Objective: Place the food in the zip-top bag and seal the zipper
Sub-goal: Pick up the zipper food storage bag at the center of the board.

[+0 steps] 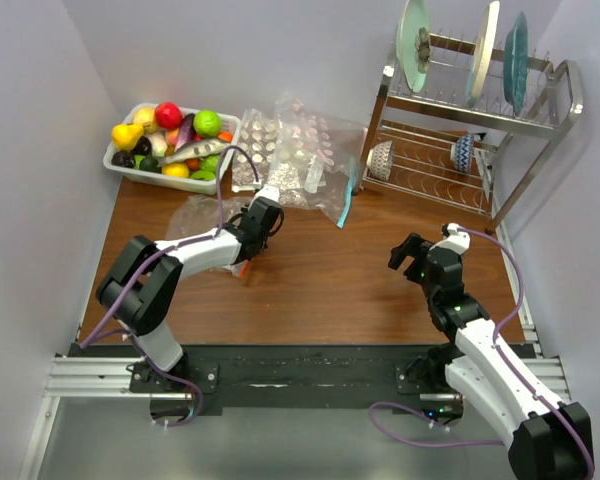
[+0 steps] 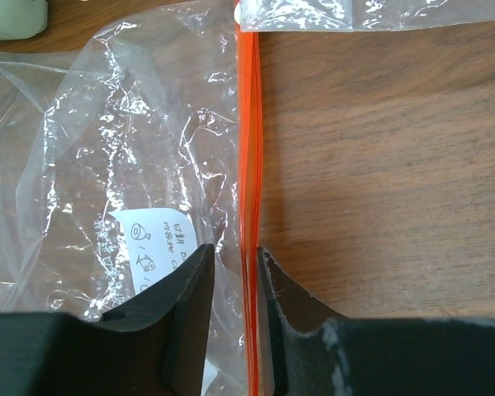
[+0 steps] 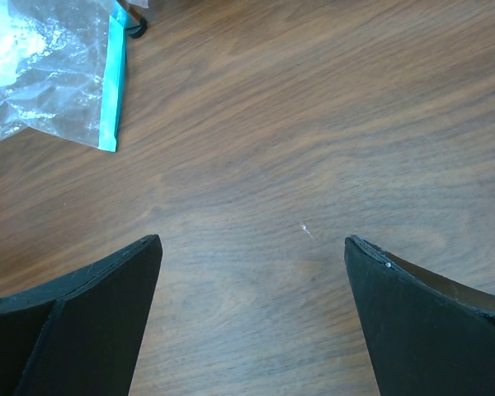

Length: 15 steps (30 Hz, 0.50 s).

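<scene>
Left gripper (image 2: 233, 252): positioned low over the table (image 1: 330, 290), astride the mouth edge of the zip-top bag (image 2: 107, 148).
Left fingers (image 2: 190, 289): drawn in to a narrow gap but not fully closed; the zipper (image 2: 249, 124) and a fold of clear film are seen between them. The strip lies against one finger, while a slit is left toward the other, so no firm pinch is shown.
Zip-top bag: laid flat and crinkled on the wood at the left of the table, just in front of the bin (image 1: 115, 160); a white paper label (image 2: 153, 243) is seen through the film.
Zipper: run as a straight orange-red line away from the finger gap.
Food (image 1: 170, 140): heaped in the white bin at the far left corner, apart from the bag; none is seen inside the bag.
Right gripper (image 3: 252, 239): held above bare wood at the right, its jaws spread wide, with nothing between them.
Second bag (image 1: 300, 150): laid at the table's far middle, edged with a blue-green strip (image 3: 113, 91).
Dish rack (image 1: 480, 130): placed at the far right, with plates stood upright in it.
</scene>
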Tool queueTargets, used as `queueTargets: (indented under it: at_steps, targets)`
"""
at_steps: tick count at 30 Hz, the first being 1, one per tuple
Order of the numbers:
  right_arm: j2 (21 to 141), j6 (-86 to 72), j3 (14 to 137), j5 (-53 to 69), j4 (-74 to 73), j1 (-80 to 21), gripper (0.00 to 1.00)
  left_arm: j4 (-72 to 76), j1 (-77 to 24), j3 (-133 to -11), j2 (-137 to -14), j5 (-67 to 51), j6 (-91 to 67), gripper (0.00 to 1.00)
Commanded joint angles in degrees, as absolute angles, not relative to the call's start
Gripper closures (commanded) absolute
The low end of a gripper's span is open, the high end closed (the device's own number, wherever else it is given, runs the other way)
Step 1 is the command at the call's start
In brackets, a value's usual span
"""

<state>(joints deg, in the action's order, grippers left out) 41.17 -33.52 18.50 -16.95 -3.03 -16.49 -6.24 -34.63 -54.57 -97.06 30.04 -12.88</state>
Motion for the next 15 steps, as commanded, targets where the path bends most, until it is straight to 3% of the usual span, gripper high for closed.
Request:
queueTargets:
  at_steps: [1,15]
  targets:
    - [40.8,-34.2,18.4,-17.1,-2.0,-16.4,0.04,-6.2,-34.8,-57.0,-96.2,31.8,-13.7,0.7]
    - [41.0,-34.2,18.4,-17.1,-1.9,-16.3,0.04,-6.2,-34.8,-57.0,-94.9,32.8,-13.9,0.64]
